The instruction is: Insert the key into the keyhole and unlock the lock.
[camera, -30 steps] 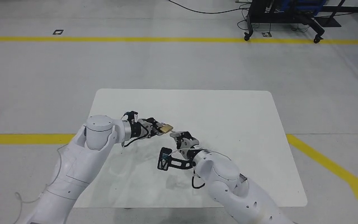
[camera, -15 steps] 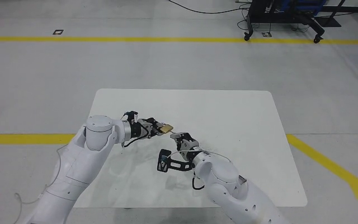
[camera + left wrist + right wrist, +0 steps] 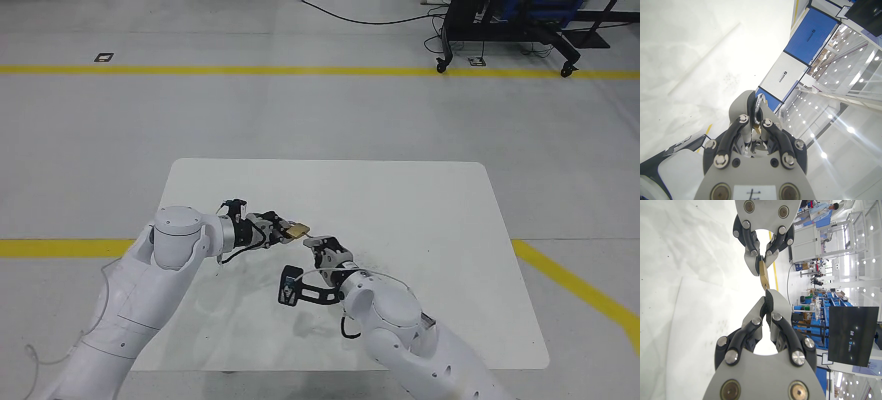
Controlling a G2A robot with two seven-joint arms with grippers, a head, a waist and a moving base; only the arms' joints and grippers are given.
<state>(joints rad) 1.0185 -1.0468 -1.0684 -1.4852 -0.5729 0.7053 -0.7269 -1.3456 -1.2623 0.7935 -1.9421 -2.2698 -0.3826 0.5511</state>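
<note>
Hovering over the white surface (image 3: 420, 200), both arms meet near its middle. The left gripper (image 3: 287, 229) is clamped on a small brass lock (image 3: 297, 231), blocky and smooth. Its shiny steel shackle (image 3: 758, 107) is pinched between the grey fingers. The right gripper (image 3: 314, 241) is closed tight on the key (image 3: 765, 287). A thin metal sliver of it shows between the ribbed black pads (image 3: 768, 306) and the lock's end, touching it; how deep it sits I cannot tell. Around them, yellow tape lines (image 3: 300, 70) cross the grey floor, and a black wheeled cart (image 3: 470, 25) stands well off behind.
</note>
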